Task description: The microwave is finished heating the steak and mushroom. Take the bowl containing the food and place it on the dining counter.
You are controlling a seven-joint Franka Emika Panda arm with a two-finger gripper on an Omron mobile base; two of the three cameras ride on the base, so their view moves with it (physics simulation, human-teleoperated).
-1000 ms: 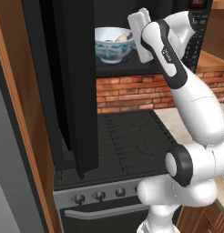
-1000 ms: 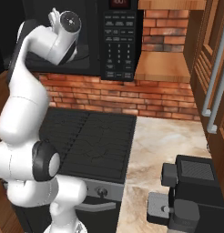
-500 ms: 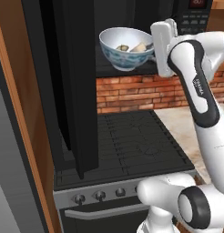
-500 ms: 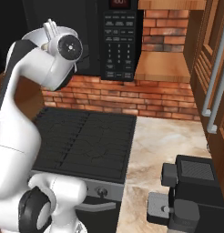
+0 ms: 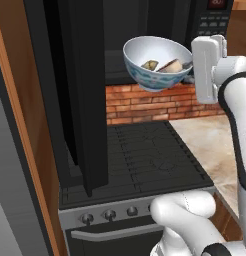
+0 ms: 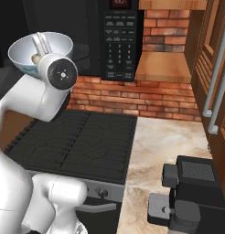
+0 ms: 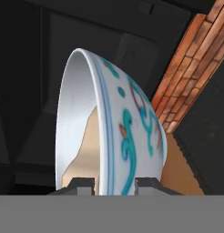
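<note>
The bowl [image 5: 154, 75], white inside with a blue pattern outside, hangs tilted in the air above the stove, just in front of the open microwave [image 5: 215, 20]. Inside it lie the mushroom [image 5: 149, 65] and the steak [image 5: 172, 65]. My gripper [image 5: 190, 69] is shut on the bowl's right rim. From the right base view the bowl [image 6: 23, 55] sits behind my wrist, with one finger [image 6: 41, 43] showing inside it. The hand view has the bowl [image 7: 132, 132] wall standing on edge between the two fingertips of the gripper [image 7: 109, 184]. The dining counter is out of view.
The microwave's door [image 5: 87, 90] stands swung open at the left, reaching down close to the black stove [image 5: 145, 155]. A beige stone worktop [image 6: 169, 146] lies right of the stove with a dark coffee machine [image 6: 192, 192] on it. Brick wall [image 6: 146, 96] behind, wooden cabinets [image 6: 215, 91] at the right.
The bowl has come out of the microwave cavity, moving right, lower and nearer the cameras, held by the gripper throughout. The arm has folded back with it.
</note>
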